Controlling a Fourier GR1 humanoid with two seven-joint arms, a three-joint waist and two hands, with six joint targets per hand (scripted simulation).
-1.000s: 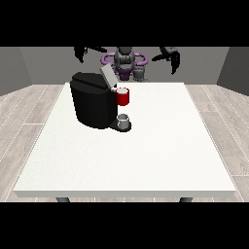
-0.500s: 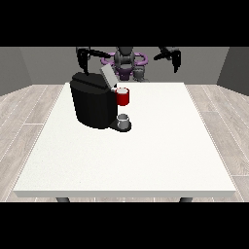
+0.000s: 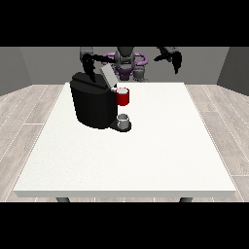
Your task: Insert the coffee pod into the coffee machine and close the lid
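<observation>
The black coffee machine (image 3: pixel 93 104) stands on the left half of the white table (image 3: pixel 146 155). Its grey lid (image 3: pixel 108 77) is tilted up at the top. A red thing at the machine (image 3: pixel 123 96) sits at its front, and below it a small grey thing (image 3: pixel 123 120) rests on the machine's base. The hand at the view's left (image 3: pixel 89 66) hangs just behind and above the machine's top, close to the lid, fingers pointing down and holding nothing. The hand at the view's right (image 3: pixel 174 60) is raised over the table's far edge, fingers relaxed and empty.
The robot's torso (image 3: pixel 125 63) is behind the far edge of the table. Another small grey thing (image 3: pixel 140 73) shows beside it at that edge. The table's edges run near the front and both sides of the view.
The hand at the view's left has come down and nearer to the machine's top and lid. The hand at the view's right has barely shifted.
</observation>
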